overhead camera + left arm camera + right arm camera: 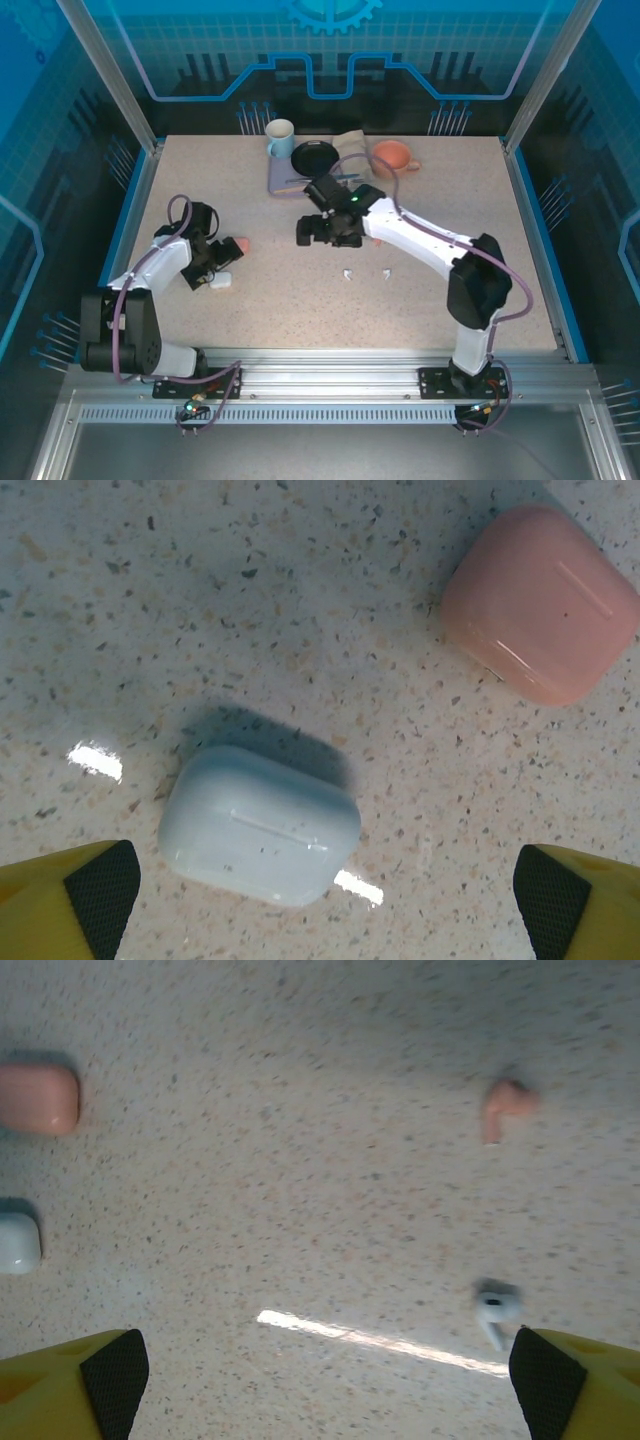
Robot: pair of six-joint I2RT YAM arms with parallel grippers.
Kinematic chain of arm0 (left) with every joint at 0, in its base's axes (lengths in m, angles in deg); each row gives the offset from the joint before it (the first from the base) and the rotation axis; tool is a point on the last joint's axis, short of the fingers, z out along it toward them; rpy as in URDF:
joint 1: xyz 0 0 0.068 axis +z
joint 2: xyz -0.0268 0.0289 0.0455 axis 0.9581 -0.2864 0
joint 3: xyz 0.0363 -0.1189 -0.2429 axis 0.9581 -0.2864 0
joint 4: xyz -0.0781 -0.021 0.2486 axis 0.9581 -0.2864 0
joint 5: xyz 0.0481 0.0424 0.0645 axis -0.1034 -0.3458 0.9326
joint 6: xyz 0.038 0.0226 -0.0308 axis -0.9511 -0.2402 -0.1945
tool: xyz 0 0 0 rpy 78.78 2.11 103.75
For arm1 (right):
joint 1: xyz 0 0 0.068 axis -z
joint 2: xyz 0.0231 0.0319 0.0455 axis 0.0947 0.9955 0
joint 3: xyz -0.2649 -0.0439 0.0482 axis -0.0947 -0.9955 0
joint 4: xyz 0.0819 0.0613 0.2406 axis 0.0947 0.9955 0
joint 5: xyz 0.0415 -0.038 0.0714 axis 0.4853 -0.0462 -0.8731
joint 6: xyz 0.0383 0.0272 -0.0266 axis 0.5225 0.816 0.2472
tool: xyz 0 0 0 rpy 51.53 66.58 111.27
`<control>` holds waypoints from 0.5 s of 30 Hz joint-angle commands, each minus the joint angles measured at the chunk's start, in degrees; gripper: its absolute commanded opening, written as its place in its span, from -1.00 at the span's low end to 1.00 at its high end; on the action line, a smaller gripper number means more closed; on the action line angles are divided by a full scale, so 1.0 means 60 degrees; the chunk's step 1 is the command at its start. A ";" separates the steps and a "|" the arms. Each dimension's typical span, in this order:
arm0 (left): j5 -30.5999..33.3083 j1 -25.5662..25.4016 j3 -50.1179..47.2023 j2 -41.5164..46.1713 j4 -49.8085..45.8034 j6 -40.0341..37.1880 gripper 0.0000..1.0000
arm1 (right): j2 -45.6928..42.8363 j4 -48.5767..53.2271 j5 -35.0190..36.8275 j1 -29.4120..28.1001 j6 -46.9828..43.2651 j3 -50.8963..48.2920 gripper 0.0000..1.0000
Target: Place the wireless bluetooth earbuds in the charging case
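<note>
As seen from above, left gripper (214, 262) hangs spread wide and empty by pink case (236, 244) and white case (222, 281). Right gripper (322, 232) is likewise wide and empty, apart from white earbuds (348, 274).

Left wrist: white case (258, 825), lid shut, long axis slanting nearly finger to finger; best to turn and pinch its short sides.

Right wrist: white earbud (495, 1310), stem pointing down-frame; pink earbud (505, 1108), stem down-left.

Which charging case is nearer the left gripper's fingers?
The white case, lying just ahead of the open left gripper. The pink case lies farther out, toward the upper right of the left wrist view.
</note>
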State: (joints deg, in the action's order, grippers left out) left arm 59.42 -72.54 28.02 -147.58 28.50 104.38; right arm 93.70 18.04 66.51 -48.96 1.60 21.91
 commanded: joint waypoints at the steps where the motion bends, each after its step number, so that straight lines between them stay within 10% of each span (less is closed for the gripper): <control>1: -0.0102 0.0061 -0.0335 -0.0297 0.0811 0.0082 0.98 | -0.0882 -0.0331 -0.0193 0.0426 -0.0133 -0.0662 0.93; 15: -0.0804 -0.0694 -0.0381 -0.0852 0.1745 -0.0037 0.97 | -0.1800 -0.0586 -0.0227 0.1151 -0.0039 -0.1877 0.94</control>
State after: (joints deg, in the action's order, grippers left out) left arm 57.11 -74.51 26.07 -152.37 37.83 104.22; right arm 83.98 15.22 65.90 -42.89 1.44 11.59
